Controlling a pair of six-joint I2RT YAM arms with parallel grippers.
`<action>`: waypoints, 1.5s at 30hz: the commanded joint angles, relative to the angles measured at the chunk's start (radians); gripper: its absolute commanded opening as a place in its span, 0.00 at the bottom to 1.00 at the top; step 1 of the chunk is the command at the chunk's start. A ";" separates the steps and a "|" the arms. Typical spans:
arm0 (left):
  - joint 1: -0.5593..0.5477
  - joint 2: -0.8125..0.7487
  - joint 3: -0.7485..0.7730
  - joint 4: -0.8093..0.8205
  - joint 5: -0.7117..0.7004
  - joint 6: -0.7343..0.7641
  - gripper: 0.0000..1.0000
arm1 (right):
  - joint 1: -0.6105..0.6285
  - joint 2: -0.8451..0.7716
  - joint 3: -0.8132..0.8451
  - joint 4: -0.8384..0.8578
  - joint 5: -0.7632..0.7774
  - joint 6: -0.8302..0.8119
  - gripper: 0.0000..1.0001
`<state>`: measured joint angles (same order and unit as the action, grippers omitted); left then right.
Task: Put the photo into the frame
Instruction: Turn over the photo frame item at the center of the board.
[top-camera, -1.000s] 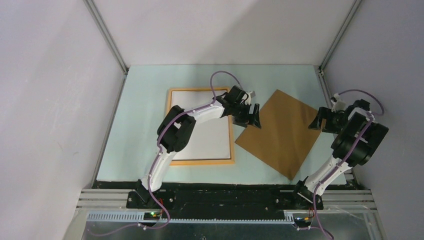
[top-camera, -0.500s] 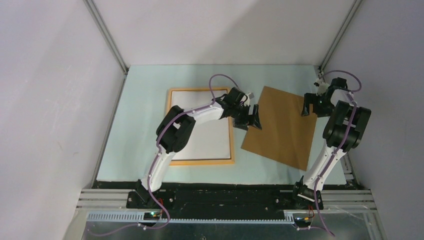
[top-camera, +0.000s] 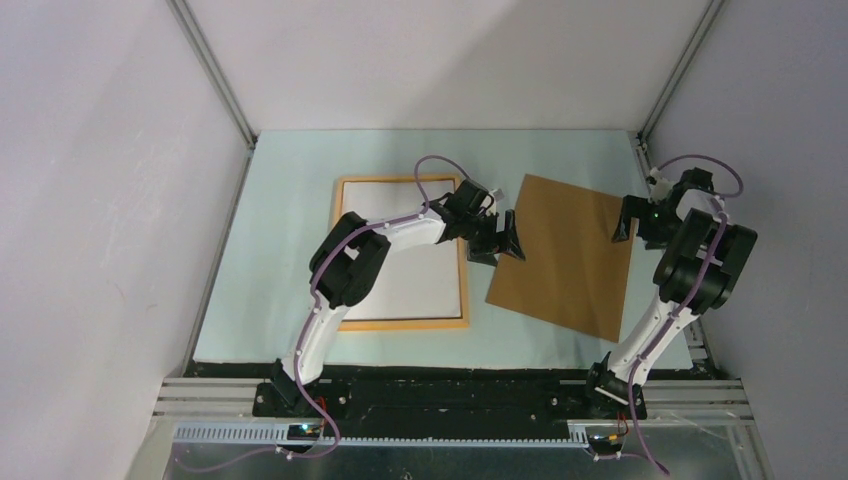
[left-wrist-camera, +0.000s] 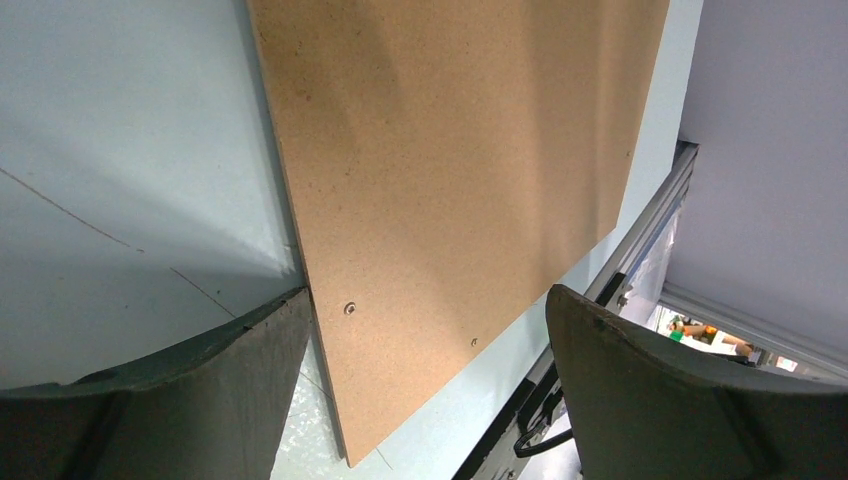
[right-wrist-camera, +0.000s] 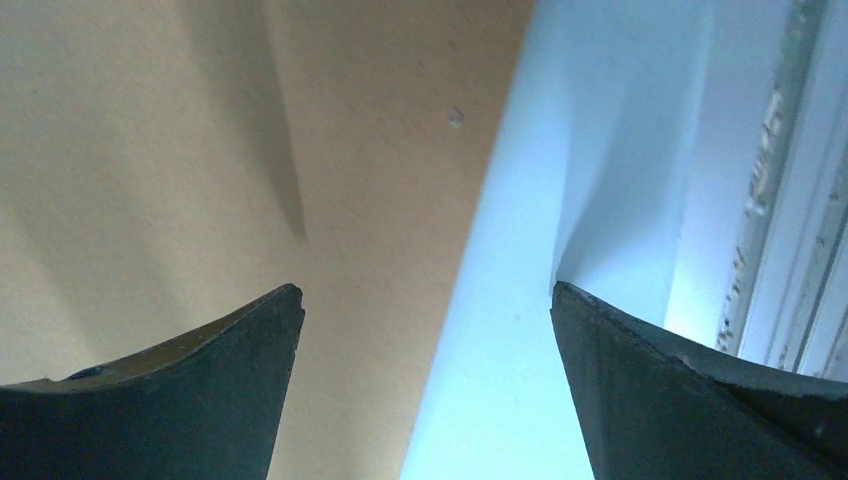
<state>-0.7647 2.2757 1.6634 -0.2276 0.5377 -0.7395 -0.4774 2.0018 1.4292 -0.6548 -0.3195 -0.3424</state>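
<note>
A: Where do we log the frame (top-camera: 400, 324)?
B: Flat on the surface (top-camera: 290, 250), left of centre, long sides running away from the arm bases. A white sheet (top-camera: 425, 285) fills its opening. We cannot tell whether that is the photo lying face down.

A: And the board (top-camera: 565, 255)?
B: Brown, flat on the surface to the right of the frame, turned slightly out of square with it. There is a narrow gap between the two.

A: Left tool (top-camera: 497, 240)?
B: It hangs over the board's left edge, just beside the frame's right rail. In the wrist view we see the jaws spread wide, the board's edge running between them, and nothing gripped.

A: Right tool (top-camera: 628, 222)?
B: At the board's right edge, near its far corner. Its wrist view shows the fingers (right-wrist-camera: 210, 390) set wide apart, with the board under the left one and bare surface under the right. It holds nothing.
</note>
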 joint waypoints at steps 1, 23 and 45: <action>-0.022 0.028 -0.044 -0.099 -0.048 -0.011 0.95 | -0.048 -0.024 -0.080 -0.055 -0.006 -0.020 0.99; -0.046 0.001 -0.048 -0.064 -0.030 0.028 0.95 | 0.012 0.044 -0.046 -0.195 -0.152 -0.044 0.94; -0.060 0.023 0.002 -0.051 0.034 0.060 0.95 | 0.043 -0.027 0.081 -0.531 -0.550 -0.136 0.92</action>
<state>-0.7860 2.2623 1.6566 -0.2905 0.5701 -0.7311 -0.4774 2.0388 1.5017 -0.9104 -0.5426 -0.5049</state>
